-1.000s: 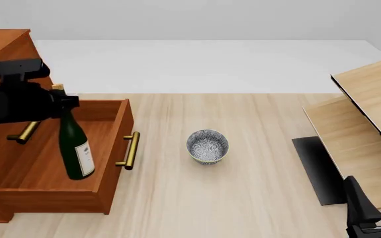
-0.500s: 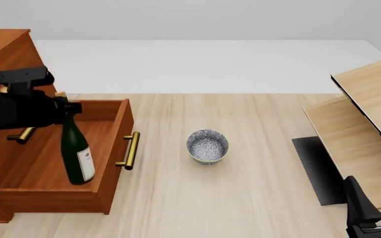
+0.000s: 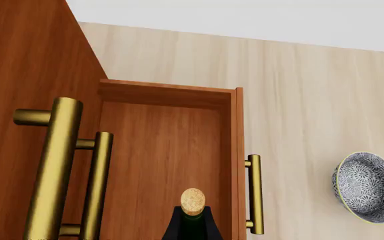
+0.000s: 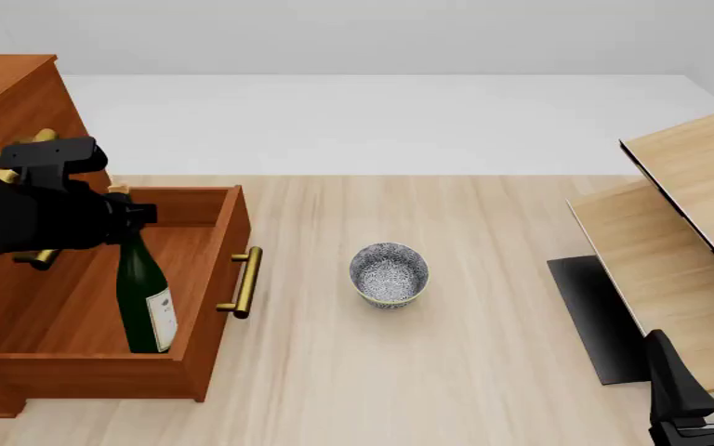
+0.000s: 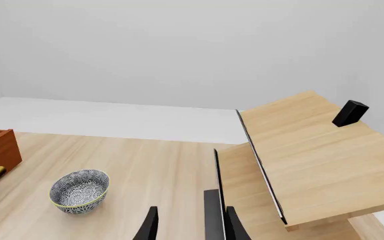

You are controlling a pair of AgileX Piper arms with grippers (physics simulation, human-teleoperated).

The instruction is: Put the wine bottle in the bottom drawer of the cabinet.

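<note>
Lowered since the earlier frames, the wine bottle point(image 4: 144, 299) now stands nearly upright inside the bottom drawer point(image 4: 204, 295). Your left gripper point(image 4: 119, 216) sits clamped on its neck; you may release. Right gripper point(image 5: 186, 226): fingers apart, idle. White label; no writing legible.

The left end effector point(image 4: 127, 214) reaches in from the left; the right end effector point(image 5: 186, 226) rests low with fingers parted.
</note>
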